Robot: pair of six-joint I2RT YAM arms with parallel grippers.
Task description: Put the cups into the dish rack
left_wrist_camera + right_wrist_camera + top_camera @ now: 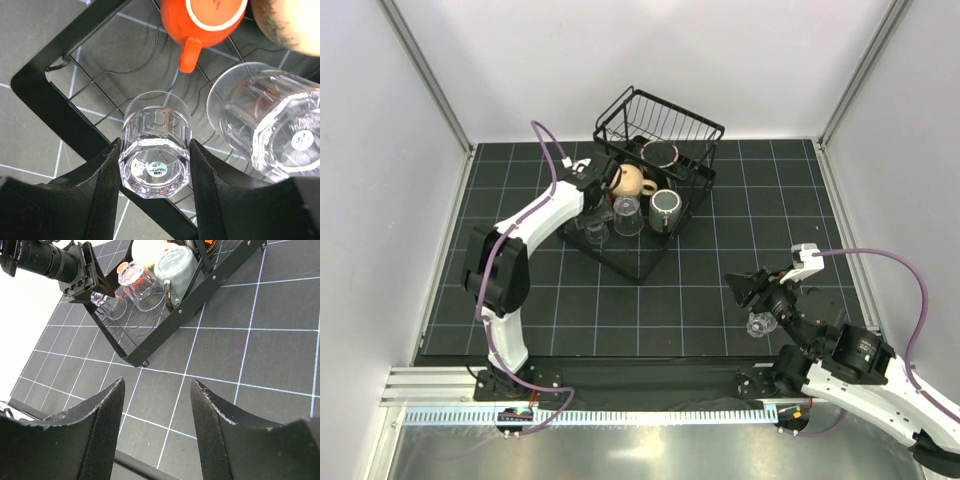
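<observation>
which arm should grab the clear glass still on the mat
Right: the right gripper, open and empty, sits beside that clear glass; the left gripper is clamped on a small tumbler at the dish rack.

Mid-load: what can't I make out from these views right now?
Loose glass beside the right claw: tiny in the top view, outside the right wrist view; upright or tipped, unclear.
Orange cup: cut off by the left wrist view's top edge; not seen from the top.
Tumbler in the left claw: seen through clear glass from the left wrist, so whether it rests on the rack is unclear.
</observation>
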